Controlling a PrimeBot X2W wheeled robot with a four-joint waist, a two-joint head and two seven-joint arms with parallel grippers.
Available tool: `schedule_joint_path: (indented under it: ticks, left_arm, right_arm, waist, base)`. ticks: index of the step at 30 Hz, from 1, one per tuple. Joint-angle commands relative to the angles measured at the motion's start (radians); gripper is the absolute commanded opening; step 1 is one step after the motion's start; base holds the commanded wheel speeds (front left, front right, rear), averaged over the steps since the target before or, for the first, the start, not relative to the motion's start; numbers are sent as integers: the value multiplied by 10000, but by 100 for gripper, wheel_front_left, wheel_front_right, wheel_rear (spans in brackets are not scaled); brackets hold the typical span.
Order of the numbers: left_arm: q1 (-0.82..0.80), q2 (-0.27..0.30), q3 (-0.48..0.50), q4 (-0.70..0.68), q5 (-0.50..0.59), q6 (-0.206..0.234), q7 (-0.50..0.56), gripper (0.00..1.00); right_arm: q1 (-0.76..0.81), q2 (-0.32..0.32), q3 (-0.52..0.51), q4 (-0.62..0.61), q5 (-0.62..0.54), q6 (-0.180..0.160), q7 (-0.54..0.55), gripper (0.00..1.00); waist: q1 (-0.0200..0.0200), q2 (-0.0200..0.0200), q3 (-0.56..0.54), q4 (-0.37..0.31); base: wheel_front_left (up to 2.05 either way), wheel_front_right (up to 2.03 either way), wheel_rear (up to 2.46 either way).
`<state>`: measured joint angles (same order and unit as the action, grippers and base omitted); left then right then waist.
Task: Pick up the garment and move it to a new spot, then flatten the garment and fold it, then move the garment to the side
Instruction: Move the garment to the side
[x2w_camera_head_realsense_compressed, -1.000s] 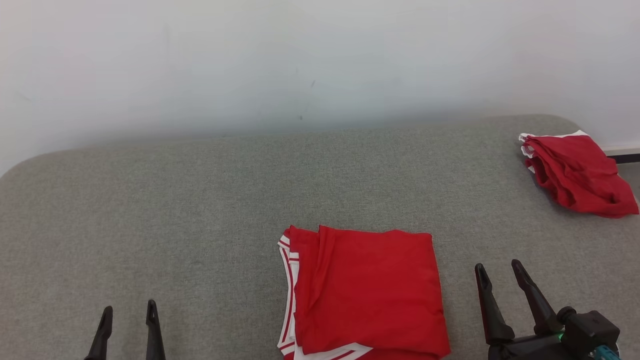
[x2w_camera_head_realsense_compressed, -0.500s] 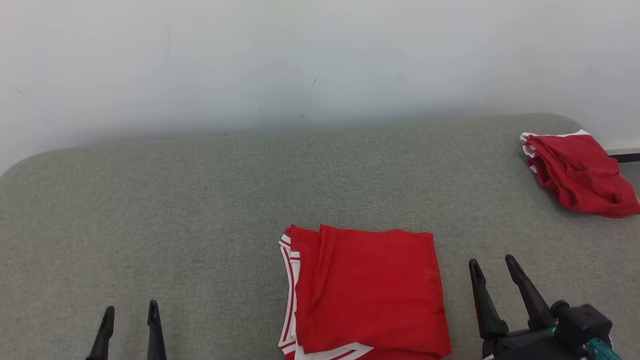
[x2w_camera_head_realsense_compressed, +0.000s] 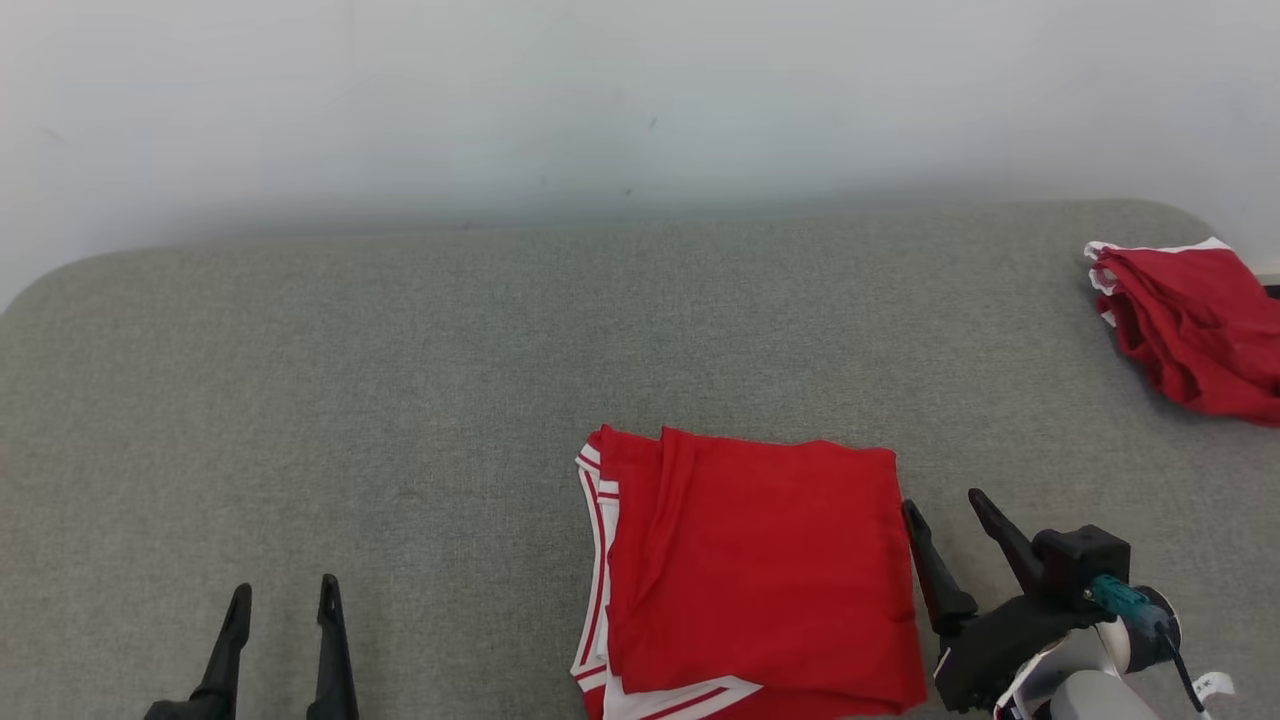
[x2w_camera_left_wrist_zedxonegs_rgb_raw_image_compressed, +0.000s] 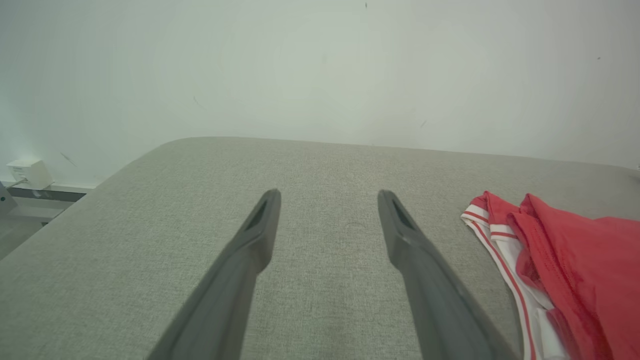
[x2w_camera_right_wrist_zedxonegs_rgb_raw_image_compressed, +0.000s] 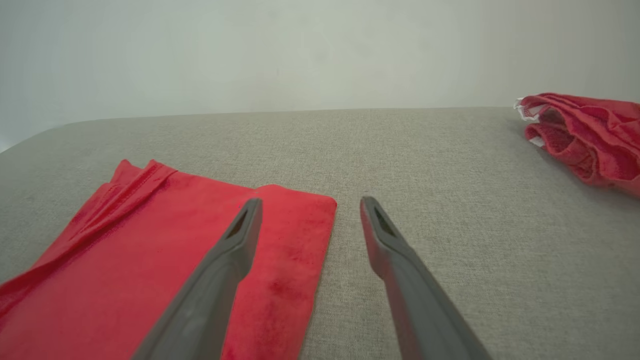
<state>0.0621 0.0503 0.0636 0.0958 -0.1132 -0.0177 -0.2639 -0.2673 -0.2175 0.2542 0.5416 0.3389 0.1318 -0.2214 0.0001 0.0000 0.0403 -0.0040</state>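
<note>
Edging closer, the right gripper (x2w_camera_head_realsense_compressed: 938, 499), fingers spread, is hovering at one edge of the folded red garment (x2w_camera_head_realsense_compressed: 760, 570), white-striped trim showing opposite.

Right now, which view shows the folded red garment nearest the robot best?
The head view: the folded red garment lies almost whole, seen from above. The left wrist view catches its striped edge; the right wrist view its plain far corner, at a low angle.
</note>
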Motion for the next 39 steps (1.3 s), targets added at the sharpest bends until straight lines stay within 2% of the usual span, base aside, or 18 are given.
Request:
schedule_joint_path:
  ticks: [1, 10, 17, 18, 19, 20, 27, 30, 33, 39]
  left_arm:
    - [-181, 5, -57, 7, -34, 50, 0, 100]
    - [-579, 5, -300, 125, -114, 166, 0, 100]
    - [-611, 2, -202, 139, -229, 269, 0, 100]
    - [-603, 4, -179, 124, -245, 262, 1, 100]
    - [-607, 2, -180, 114, -252, 282, 0, 100]
    - [-618, 5, -188, 106, -274, 307, 0, 100]
    - [-903, 5, -373, 63, -365, 367, 1, 100]
    - [-1128, 5, -514, 4, -370, 380, 2, 100]
    - [-1421, 2, -724, -71, -397, 367, 0, 100]
    - [-2144, 7, -1097, -196, -437, 472, 2, 100]
  right_arm:
    - [-266, -11, 130, 449, 130, -28, -34, 100]
    - [-1188, 269, 829, 2721, 804, -28, -244, 100]
    - [-981, 707, 1392, 3748, 1467, -26, -309, 100]
    - [-901, 830, 1470, 3815, 1650, -26, -299, 69]
    - [-842, 915, 1587, 3857, 1817, -5, -282, 27]
    - [-823, 965, 1717, 3903, 1993, -2, -269, 0]
    - [-1833, 413, 2168, 3909, 2510, -37, -305, 0]
    - [-2636, -87, 2419, 3700, 2552, -36, -381, 0]
    - [-3513, -689, 2650, 3520, 2617, -31, -371, 0]
    - [-5117, -2312, 3244, 2923, 2721, -29, -76, 0]
  waist:
    - [-1, 0, 237, 184]
    - [-1, 0, 729, 447]
    - [-1, 0, 785, 431]
    - [-1, 0, 789, 413]
    - [-1, 0, 804, 398]
    - [-1, 0, 826, 375]
    - [-1, 0, 1172, 340]
    - [-1, 0, 1532, 334]
    - [-1, 0, 2042, 329]
    - [-1, 0, 3297, 166]
  base:
    - [0, 0, 0]
    - [0, 0, 0]
    - [0, 0, 0]
    - [0, 0, 0]
    - [0, 0, 0]
    - [0, 0, 0]
    - [0, 0, 0]
    - [0, 0, 0]
    - [0, 0, 0]
    - [0, 0, 0]
